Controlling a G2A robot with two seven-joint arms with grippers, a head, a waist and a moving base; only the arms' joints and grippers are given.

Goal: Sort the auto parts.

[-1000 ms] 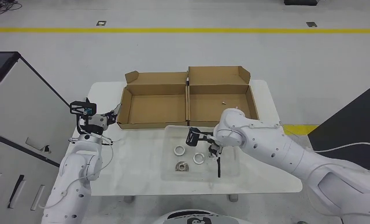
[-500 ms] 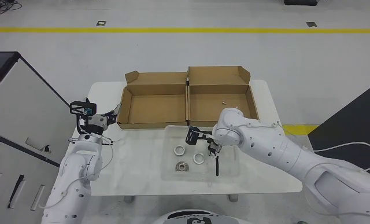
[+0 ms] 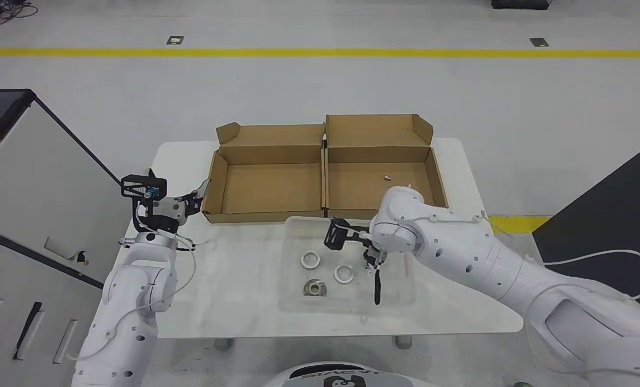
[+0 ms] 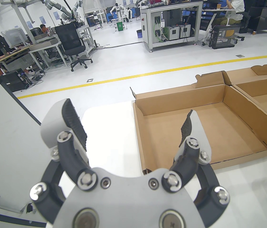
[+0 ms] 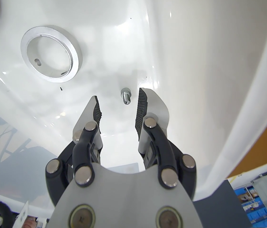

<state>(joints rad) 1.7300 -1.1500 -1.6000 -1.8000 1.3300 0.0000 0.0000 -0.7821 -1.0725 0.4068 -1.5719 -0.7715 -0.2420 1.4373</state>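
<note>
One bolt (image 5: 125, 96) lies in our tray (image 5: 195, 48). Right gripper (image 5: 119, 94), half open, maybe touches it. Left gripper (image 4: 128, 108) is wide.

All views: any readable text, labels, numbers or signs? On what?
Nothing is readable.
No print visible on the boxes.
No markings visible on the tray, ring or screw.
The bin labels are too small to read.
The posters in the room behind are blurred.
</note>
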